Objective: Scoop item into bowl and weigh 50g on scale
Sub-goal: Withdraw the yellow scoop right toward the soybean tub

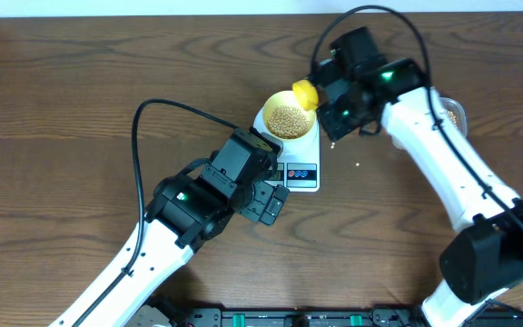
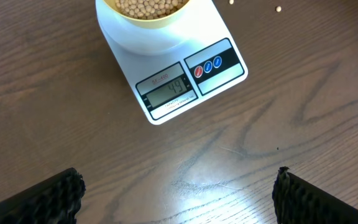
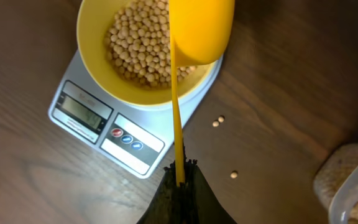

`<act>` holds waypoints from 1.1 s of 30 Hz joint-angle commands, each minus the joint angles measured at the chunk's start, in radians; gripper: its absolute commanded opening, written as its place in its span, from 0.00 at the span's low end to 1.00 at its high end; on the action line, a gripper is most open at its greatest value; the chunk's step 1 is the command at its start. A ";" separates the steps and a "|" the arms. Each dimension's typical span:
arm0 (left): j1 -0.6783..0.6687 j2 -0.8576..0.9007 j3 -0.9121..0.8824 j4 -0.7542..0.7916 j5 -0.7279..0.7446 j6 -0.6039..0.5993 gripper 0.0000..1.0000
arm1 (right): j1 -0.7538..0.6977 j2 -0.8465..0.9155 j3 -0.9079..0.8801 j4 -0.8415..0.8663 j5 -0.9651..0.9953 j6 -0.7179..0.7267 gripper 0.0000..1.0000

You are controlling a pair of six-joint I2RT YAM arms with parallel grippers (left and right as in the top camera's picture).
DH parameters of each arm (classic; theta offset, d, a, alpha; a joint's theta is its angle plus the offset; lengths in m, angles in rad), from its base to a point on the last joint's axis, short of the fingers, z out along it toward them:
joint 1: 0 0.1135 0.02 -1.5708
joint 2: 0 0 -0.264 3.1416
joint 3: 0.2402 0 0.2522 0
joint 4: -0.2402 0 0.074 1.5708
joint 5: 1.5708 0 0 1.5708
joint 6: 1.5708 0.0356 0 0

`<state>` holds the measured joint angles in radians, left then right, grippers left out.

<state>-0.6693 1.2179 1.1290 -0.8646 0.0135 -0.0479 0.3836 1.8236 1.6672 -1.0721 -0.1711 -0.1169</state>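
The right tool [image 3: 180, 179] is pressed together on the thin handle of a yellow scoop [image 3: 201, 28], which runs from it toward 12 o'clock. The scoop's cup hangs over the right rim of the pale-yellow bowl [image 3: 91, 31] and shows only plain yellow. The bowl, at 11 o'clock from the tool, holds a heap of tan beans [image 3: 142, 46] and sits on the white scale [image 3: 129, 149], whose display looks like 49. A few stray beans [image 3: 218, 121] lie on the desk [image 3: 278, 93] at 1 o'clock. At 3 o'clock, a clear tub [image 3: 353, 186] holds more beans. The left tool [image 2: 179, 199] is spread wide, holding nothing, with the scale at its 12 o'clock.
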 commanded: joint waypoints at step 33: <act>0.003 0.000 0.023 -0.002 -0.002 0.009 0.99 | -0.527 -0.029 0.024 -0.004 -0.367 0.099 0.01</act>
<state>-0.6693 1.2179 1.1290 -0.8646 0.0135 -0.0479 -0.1081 1.8236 1.6672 -1.0824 -0.5083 -0.0376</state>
